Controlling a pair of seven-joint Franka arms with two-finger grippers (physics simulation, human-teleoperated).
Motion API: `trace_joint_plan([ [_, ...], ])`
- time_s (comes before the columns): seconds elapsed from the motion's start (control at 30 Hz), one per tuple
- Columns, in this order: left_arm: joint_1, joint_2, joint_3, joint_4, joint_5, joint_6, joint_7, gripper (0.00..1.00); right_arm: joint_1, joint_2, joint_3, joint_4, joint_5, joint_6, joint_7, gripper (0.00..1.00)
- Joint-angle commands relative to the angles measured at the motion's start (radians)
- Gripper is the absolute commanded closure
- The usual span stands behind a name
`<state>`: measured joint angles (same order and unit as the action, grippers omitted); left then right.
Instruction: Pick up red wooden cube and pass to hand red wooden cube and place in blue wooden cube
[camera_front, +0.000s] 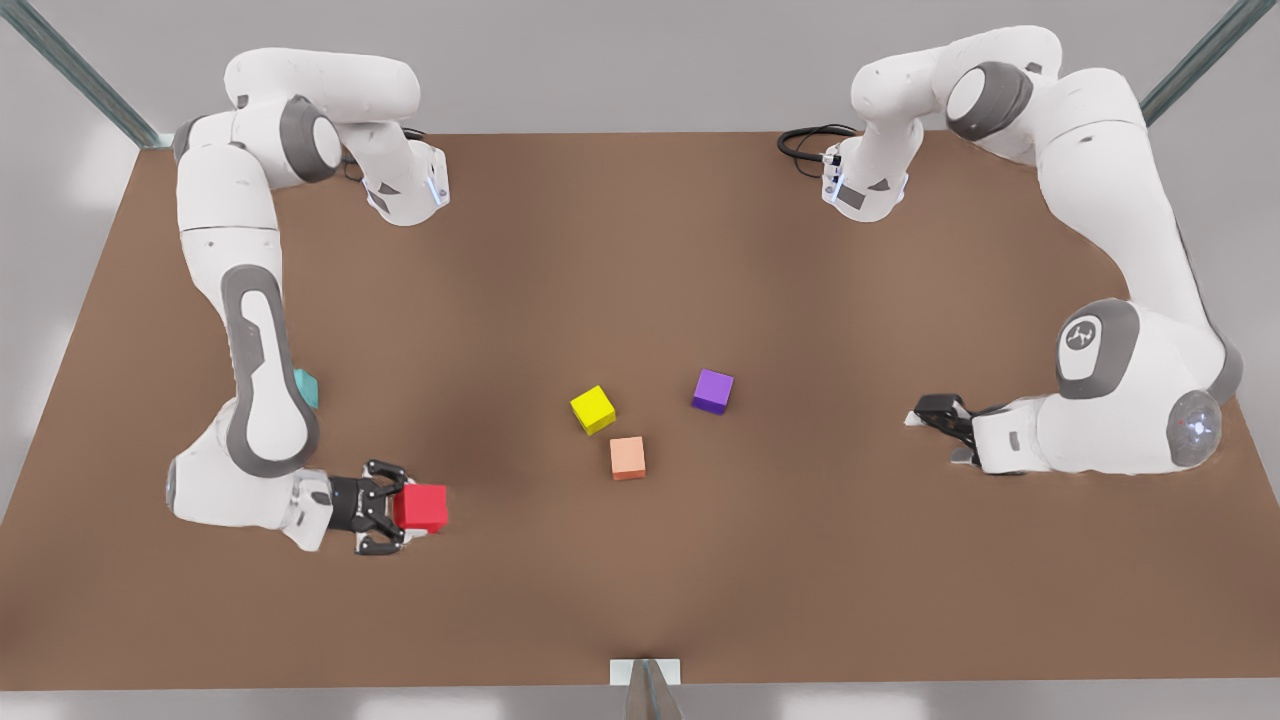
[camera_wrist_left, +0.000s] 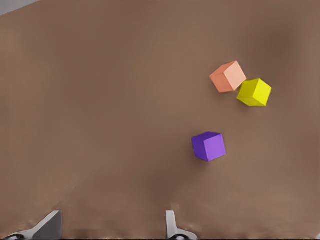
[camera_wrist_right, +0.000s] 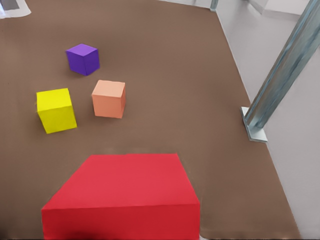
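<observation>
The right gripper (camera_front: 400, 510) sits low at the front view's left, clamped on the red cube (camera_front: 421, 507), which juts out from between its fingers well above the table (camera_front: 640, 250). The blue cube (camera_front: 307, 388) peeks out from behind that same arm. Across the table, well apart, the left gripper (camera_front: 935, 418) waits, spread wide with nothing in it. Between them lie yellow (camera_front: 593, 409), orange (camera_front: 628, 457) and purple (camera_front: 712, 390) cubes.

Count: five small wooden cubes on the brown table (camera_front: 640, 250) — one each: red (camera_front: 421, 507), teal (camera_front: 307, 388), yellow (camera_front: 593, 410), purple (camera_front: 712, 391), peach-orange (camera_front: 628, 458). Two white robot arms.
</observation>
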<state>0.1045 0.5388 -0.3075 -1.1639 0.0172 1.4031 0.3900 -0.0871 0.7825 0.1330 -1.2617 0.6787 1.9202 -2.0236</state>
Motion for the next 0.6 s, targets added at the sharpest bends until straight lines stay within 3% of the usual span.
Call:
trace_joint_plan([
  [0.0, -0.209, -0.305, 0.31, -0.436, 0.066, 0.249, -0.167, 0.0, -0.013, -0.032, -0.021, 0.004, -0.369, -0.165, 0.443, 0.41],
  [0.03, -0.246, -0.324, 0.337, -0.467, 0.03, 0.278, -0.297, 0.0, -0.013, -0.051, -0.021, 0.001, -0.444, -0.165, 0.476, 0.42],
  [0.07, -0.241, -0.304, 0.324, -0.367, 0.023, 0.143, -0.3, 0.0, -0.013, -0.072, -0.023, -0.001, -0.525, -0.165, 0.523, 0.42],
  [0.13, -0.249, -0.3, 0.317, -0.338, -0.039, 0.135, -0.301, 0.0, -0.014, -0.101, -0.046, -0.024, -0.576, -0.165, 0.623, 0.42],
  [0.2, -0.233, -0.243, 0.317, -0.149, -0.126, 0.085, -0.3, 0.0, -0.014, -0.146, -0.047, -0.084, -0.663, -0.148, 0.668, 0.42],
  [0.37, -0.164, -0.22, 0.337, -0.118, -0.028, 0.097, -0.091, 0.0, -0.075, -0.376, -0.078, -0.485, -0.812, 0.147, 0.66, 0.42],
  [0.57, -0.111, -0.218, 0.335, -0.122, -0.026, 0.099, -0.091, 0.0, -0.106, -0.496, -0.081, -0.712, -0.814, 0.279, 0.655, 0.42],
])
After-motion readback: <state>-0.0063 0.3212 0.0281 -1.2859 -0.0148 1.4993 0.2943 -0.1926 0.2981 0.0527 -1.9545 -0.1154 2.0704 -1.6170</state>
